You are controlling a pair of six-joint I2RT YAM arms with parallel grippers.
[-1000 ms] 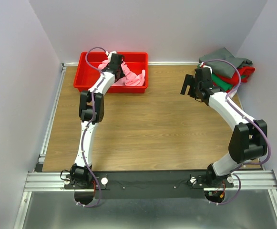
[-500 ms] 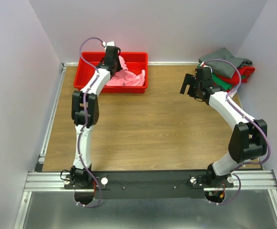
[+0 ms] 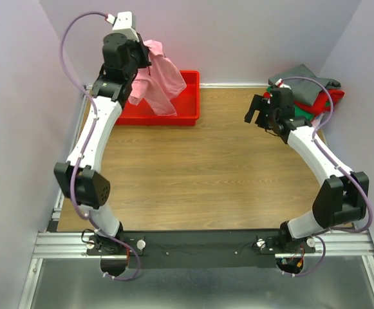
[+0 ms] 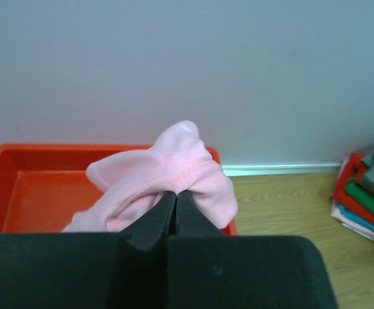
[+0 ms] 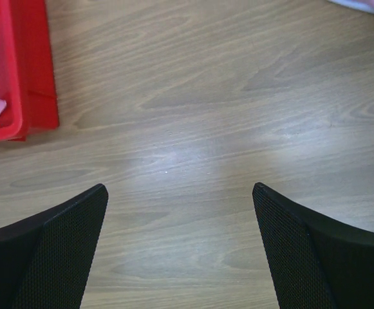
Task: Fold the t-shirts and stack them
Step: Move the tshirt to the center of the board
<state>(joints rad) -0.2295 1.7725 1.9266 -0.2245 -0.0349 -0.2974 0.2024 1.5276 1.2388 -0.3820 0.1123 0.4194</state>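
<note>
A light pink t-shirt (image 3: 159,80) hangs bunched in the air above the red tray (image 3: 188,117), and my left gripper (image 3: 141,56) is shut on its top. In the left wrist view the pink t-shirt (image 4: 174,168) wraps over the closed left gripper (image 4: 176,194). Folded t-shirts (image 3: 310,93), grey on top of green and red, are stacked at the far right; the same stack (image 4: 369,193) shows at the right edge of the left wrist view. My right gripper (image 3: 256,109) hovers open just left of that stack, over bare wood (image 5: 180,187), holding nothing.
The red tray (image 4: 38,190) stands against the back wall at the far left. Walls close in the table on the left, back and right. The tray's corner (image 5: 35,96) shows at the left of the right wrist view.
My left gripper has shut on the pink t-shirt in the tray and lifted it high above the tray. The right arm has barely moved.
</note>
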